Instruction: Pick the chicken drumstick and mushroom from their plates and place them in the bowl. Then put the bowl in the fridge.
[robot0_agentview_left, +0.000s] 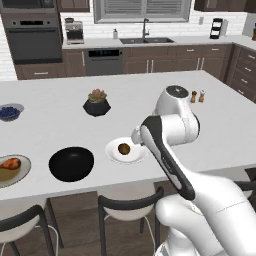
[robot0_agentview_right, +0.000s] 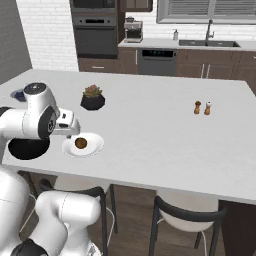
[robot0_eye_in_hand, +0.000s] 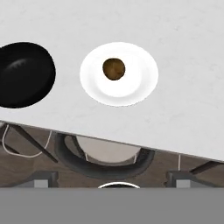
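Observation:
The mushroom (robot0_agentview_left: 124, 148) (robot0_agentview_right: 81, 143) (robot0_eye_in_hand: 113, 69) lies on the white plate (robot0_agentview_left: 112, 155) (robot0_agentview_right: 96, 147) (robot0_eye_in_hand: 140, 89) near the island's front edge. Left of that plate stands the black bowl (robot0_agentview_left: 71, 163) (robot0_agentview_right: 25, 149) (robot0_eye_in_hand: 24, 74), with nothing in it. The chicken drumstick (robot0_agentview_left: 10, 163) rests on the beige plate (robot0_agentview_left: 21, 174) at the far left. My gripper (robot0_agentview_right: 71, 131) hovers just above and in front of the white plate, pointing down, open and holding nothing. The fridge is out of view.
A succulent in a black faceted pot (robot0_agentview_left: 97, 106) (robot0_agentview_right: 93, 101) stands behind the plates. A small bowl of blueberries (robot0_agentview_left: 10, 112) is at the far left, and salt and pepper shakers (robot0_agentview_left: 197, 96) (robot0_agentview_right: 202, 107) at the right. Stools (robot0_agentview_left: 125, 207) (robot0_agentview_right: 185, 215) stand under the front edge.

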